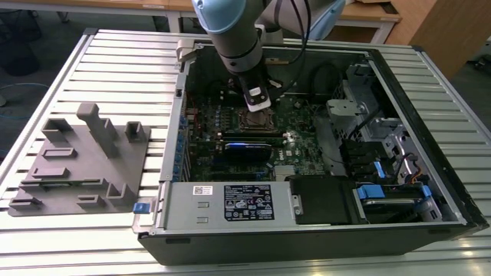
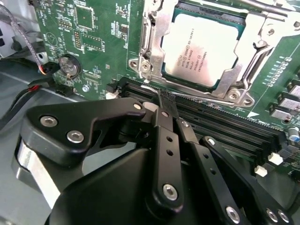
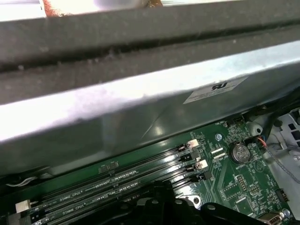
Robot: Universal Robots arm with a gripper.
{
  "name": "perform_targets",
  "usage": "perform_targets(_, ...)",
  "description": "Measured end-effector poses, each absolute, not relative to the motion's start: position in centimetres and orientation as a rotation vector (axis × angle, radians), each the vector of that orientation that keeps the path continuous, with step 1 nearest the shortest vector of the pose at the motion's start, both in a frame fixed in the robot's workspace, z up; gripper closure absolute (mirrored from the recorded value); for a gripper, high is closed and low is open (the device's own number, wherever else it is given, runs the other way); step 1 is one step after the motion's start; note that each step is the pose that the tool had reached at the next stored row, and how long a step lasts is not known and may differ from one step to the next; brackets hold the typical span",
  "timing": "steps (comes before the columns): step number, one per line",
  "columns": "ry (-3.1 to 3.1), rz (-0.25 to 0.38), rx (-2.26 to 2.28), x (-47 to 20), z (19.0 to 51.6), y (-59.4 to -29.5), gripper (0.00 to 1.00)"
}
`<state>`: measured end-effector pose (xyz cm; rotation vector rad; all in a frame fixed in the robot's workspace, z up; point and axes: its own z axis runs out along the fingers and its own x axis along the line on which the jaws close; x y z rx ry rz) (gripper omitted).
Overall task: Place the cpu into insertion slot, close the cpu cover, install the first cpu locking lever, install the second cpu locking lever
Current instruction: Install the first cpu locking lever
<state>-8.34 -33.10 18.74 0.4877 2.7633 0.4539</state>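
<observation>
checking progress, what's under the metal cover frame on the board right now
The chip lies under the cover frame, and its silver top shows through the frame's cut-out. The chip's outer edges are tucked beneath the frame, and whatever lies below the chip is covered and cannot be seen.

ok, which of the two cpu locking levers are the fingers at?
The lever along the cpu cover edge beside the memory slots: the closed fingers reach it. The other lever lies along the opposite edge.
</observation>
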Motion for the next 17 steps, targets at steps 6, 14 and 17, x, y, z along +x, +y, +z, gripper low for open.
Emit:
perform_targets(6, 2.750, 0.455, 0.483, -8.35, 18.70, -33.12, 0.90)
perform_targets(14, 2.741, 0.456, 0.479, -8.42, 18.44, -33.28, 0.90)
perform_targets(17, 2.739, 0.457, 0.478, -8.41, 18.38, -33.43, 0.90)
